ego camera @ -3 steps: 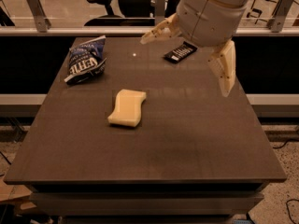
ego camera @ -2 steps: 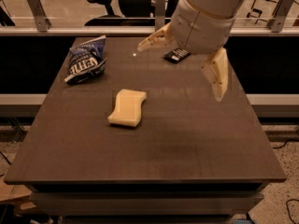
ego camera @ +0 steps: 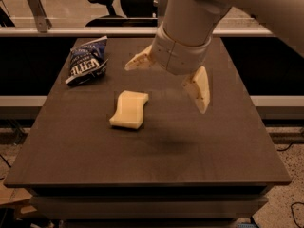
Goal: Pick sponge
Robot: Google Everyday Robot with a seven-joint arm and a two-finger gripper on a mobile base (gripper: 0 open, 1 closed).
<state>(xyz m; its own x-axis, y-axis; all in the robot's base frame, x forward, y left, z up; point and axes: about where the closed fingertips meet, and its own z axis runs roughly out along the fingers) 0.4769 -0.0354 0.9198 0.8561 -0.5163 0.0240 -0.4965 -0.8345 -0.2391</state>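
The robot's arm enters from the upper right of the frame, its thick pale wrist hanging over the upper middle of the dark bench (ego camera: 223,146). The gripper (ego camera: 166,89) hovers above the bench top, clear of everything on it. Its jaws are spread wide and hold nothing: one finger (ego camera: 140,61) points out toward the left, while the other angles down and to the right, its tip low over the bench at centre right. The sponge (ego camera: 129,109), a pale yellow foam block with wavy sides, lies flat on the bench just left of centre. It sits below and to the left of the gap between the jaws and touches neither finger. A blue crinkled chip bag (ego camera: 88,61) rests at the upper left of the bench, apart from the sponge. A faint shadow (ego camera: 171,146) falls on the bench below the gripper. Behind the bench, at the top of the frame, stands a black office chair (ego camera: 118,4).
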